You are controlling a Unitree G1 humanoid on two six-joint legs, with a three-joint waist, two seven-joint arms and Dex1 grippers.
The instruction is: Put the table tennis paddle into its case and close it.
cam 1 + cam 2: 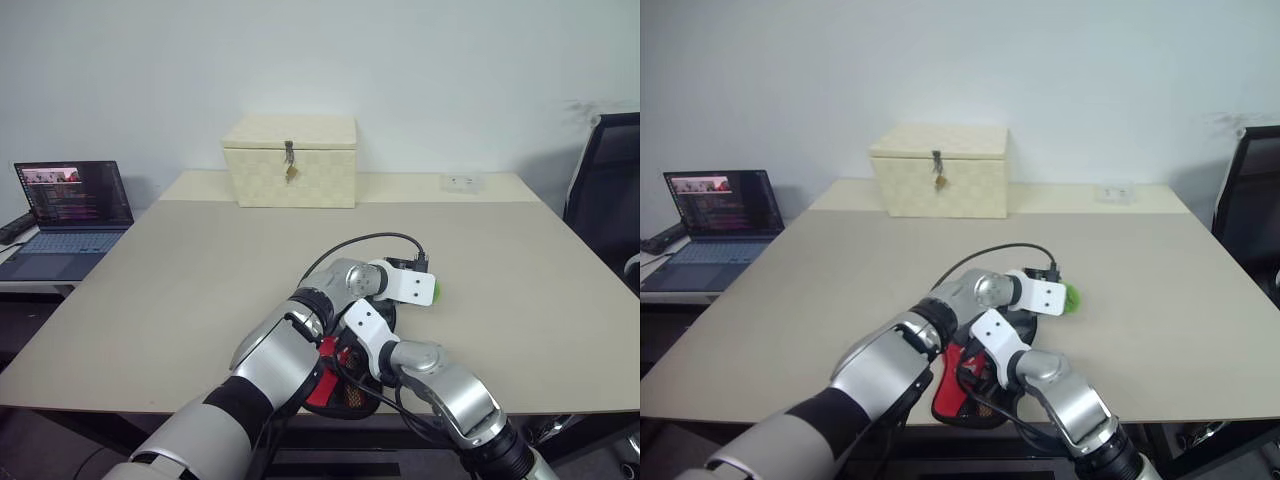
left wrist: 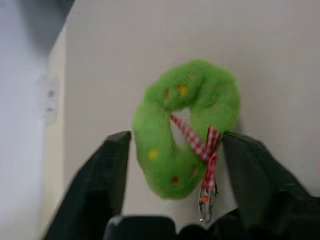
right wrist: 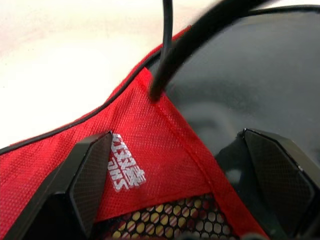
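- Right wrist view puts my right gripper (image 3: 192,185) low over the case (image 3: 165,165), its two black fingers spread wide with nothing between them; the red mesh handle section and its white logo (image 3: 126,170) lie just under the tips
- In the left eye view the case (image 1: 352,385) sits at the near table edge, mostly covered by both forearms; red fabric shows between them
- I can't pick out the table tennis paddle itself; the dark round part of the case looks filled, so I judge it is probably inside, but that is hidden
- Just beyond, my left gripper (image 2: 172,145) has its fingers well apart on either side of a fuzzy green ring (image 2: 182,125) with a red checked ribbon, which looks like the case's green tag; the pads flank it without clearly pressing, so I read it as not gripped
- Step in hand, as I judge it: closing the case. Next I'd need the left fingers to pinch that tag while the right steadies the red end
- Farther back: the cream box (image 1: 290,160) and laptop (image 1: 70,215), well apart from the work
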